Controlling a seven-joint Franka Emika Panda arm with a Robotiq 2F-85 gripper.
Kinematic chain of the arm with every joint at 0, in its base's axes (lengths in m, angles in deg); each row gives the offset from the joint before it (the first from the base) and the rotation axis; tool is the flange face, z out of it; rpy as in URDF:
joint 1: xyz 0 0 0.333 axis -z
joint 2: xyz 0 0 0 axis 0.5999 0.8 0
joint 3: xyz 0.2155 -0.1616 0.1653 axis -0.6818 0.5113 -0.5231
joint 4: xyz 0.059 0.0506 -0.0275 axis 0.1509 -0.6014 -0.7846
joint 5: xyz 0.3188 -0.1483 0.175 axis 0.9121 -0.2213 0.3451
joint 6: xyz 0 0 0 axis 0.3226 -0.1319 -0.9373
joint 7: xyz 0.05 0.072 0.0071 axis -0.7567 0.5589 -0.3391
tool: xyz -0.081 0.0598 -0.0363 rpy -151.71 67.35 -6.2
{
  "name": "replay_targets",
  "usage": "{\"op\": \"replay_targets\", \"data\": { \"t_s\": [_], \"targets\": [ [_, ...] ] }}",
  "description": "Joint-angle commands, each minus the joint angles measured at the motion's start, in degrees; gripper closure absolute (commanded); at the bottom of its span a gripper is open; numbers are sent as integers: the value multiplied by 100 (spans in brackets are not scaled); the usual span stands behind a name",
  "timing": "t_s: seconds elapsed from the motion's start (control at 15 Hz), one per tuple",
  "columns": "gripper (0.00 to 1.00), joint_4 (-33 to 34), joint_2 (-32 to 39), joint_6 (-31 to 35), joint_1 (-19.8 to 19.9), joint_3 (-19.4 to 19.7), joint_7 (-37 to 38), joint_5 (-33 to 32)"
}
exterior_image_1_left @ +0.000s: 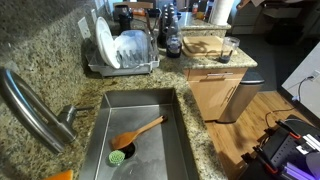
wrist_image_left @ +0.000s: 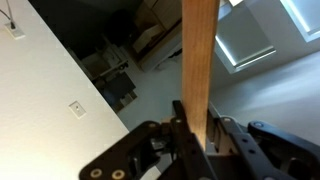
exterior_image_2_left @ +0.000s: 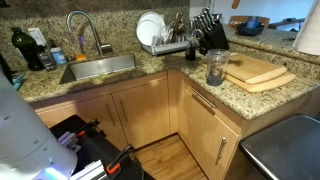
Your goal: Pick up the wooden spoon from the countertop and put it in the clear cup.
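In the wrist view my gripper point(wrist_image_left: 197, 125) is shut on a light-brown wooden handle point(wrist_image_left: 199, 60), the wooden spoon. The handle sticks straight up from the jaws toward a ceiling and a window, and its bowl is out of view. The clear cup point(exterior_image_2_left: 216, 68) stands on the speckled granite countertop point(exterior_image_2_left: 150, 70) beside the cutting boards; it also shows in an exterior view point(exterior_image_1_left: 226, 52). The gripper does not show in either exterior view, but the held spoon's end shows at the top edge.
A bigger orange-brown wooden spoon point(exterior_image_1_left: 140, 130) and a green brush point(exterior_image_1_left: 118, 156) lie in the steel sink point(exterior_image_1_left: 176, 140). Around them are a faucet point(exterior_image_2_left: 85, 30), a dish rack with plates point(exterior_image_2_left: 160, 40), a knife block point(exterior_image_2_left: 210, 35), wooden cutting boards point(exterior_image_2_left: 255, 72) and dark bottles point(exterior_image_2_left: 30, 50).
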Motion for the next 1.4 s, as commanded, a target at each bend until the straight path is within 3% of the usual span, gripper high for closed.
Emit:
{"op": "replay_targets", "data": {
  "t_s": [0.0, 0.2, 0.27, 0.47, 0.53, 1.0, 1.07, 1.2, 1.27, 1.33],
  "targets": [
    [94, -679, -40, -1297, -184, -379, 44, -552],
    [94, -954, 113, -2327, -263, -529, -131, -635],
    [78, -779, 102, -1915, -221, -537, -16, -424],
    [78, -889, 192, -2245, -233, -570, -22, -503],
    [94, -813, 238, -2192, -196, -542, -116, -408],
    [94, -402, 717, -2334, -125, -547, -589, -123],
    [78, -654, 578, -2246, -98, -521, -428, -269],
    [78, -563, 651, -2251, -112, -551, -428, -248],
    [94, -544, 658, -2252, -118, -555, -430, -244],
    [94, -583, 665, -2182, -141, -590, -510, -210]
  ]
}}
